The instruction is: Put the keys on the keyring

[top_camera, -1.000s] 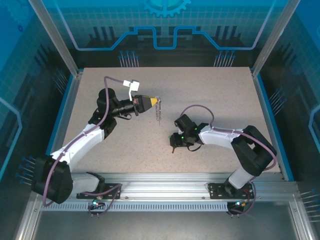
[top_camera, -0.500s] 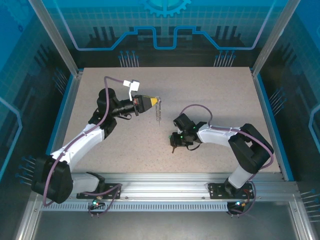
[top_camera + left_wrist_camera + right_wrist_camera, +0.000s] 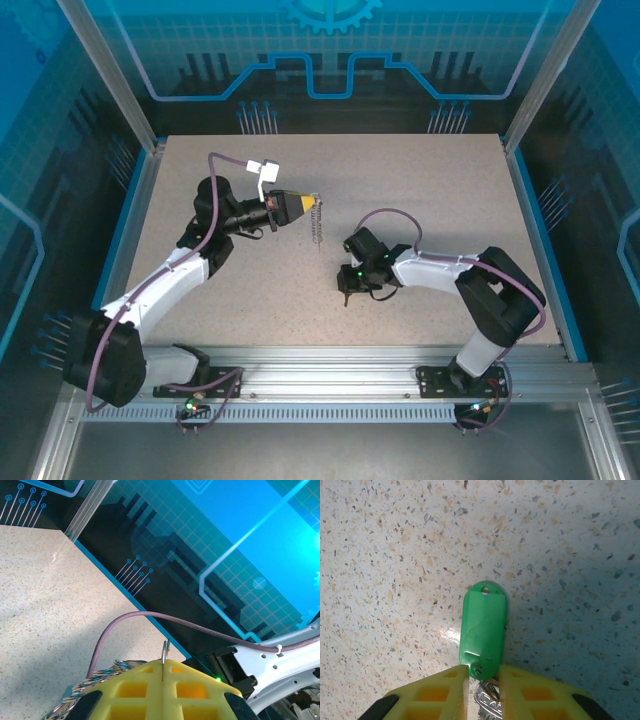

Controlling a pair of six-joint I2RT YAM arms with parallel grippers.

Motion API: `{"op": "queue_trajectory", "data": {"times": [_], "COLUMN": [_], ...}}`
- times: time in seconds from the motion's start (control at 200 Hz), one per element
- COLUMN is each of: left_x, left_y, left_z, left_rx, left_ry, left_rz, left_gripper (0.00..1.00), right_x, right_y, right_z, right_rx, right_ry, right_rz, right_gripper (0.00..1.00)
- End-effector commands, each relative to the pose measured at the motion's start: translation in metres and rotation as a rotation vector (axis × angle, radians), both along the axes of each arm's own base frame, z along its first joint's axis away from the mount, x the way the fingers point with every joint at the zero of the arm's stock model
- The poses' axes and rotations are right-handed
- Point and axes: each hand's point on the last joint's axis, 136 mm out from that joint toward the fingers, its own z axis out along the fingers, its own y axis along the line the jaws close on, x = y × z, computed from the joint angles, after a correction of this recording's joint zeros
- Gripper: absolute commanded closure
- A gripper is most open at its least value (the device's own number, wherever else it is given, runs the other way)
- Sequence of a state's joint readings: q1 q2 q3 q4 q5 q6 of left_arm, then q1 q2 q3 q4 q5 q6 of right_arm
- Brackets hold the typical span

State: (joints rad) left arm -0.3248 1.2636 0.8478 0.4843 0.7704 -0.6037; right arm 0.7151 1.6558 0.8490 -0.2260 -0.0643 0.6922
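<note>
Green-headed key (image 3: 484, 625) flat on the tabletop (image 3: 395, 555), metal blade tucked between the yellow fingers of the right end effector (image 3: 484, 672). Fingers close against the head's near end, touching or almost; cannot tell whether truly clamped. Keyring (image 3: 164, 655) raised off the tabletop, pinched in the fully closed left end effector (image 3: 163, 672). Looks like the pickup step. Next, probably: finish the squeeze, lift without letting the key swivel, then bring its hole across to the held keyring.

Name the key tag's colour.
The key tag is bright green, clearest in the right wrist view.
</note>
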Motion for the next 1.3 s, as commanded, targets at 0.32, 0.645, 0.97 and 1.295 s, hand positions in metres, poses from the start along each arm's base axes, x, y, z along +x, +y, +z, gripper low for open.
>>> {"op": "queue_trajectory", "data": {"times": [0.32,0.645,0.97,1.295], "left_x": [-0.001,0.0,-0.001,0.001], "left_y": [-0.002,-0.002,-0.003,-0.004], "left_z": [0.003,0.004,0.004,0.004], "left_rx": [-0.018,-0.019,-0.02,-0.022], "left_ry": [-0.02,-0.02,-0.019,-0.018], "left_rz": [-0.001,-0.002,-0.004,-0.005], "left_gripper": [1.0,1.0,1.0,1.0], "right_x": [0.002,0.001,0.0,0.001], "right_y": [0.007,0.005,0.004,0.0], "right_z": [0.005,0.001,-0.005,-0.001], "right_rx": [0.006,-0.007,-0.02,-0.03], "right_ry": [-0.008,-0.002,0.012,-0.002], "right_rz": [0.009,0.009,0.012,0.01], "right_gripper": [0.8,0.86,0.83,0.85]}}
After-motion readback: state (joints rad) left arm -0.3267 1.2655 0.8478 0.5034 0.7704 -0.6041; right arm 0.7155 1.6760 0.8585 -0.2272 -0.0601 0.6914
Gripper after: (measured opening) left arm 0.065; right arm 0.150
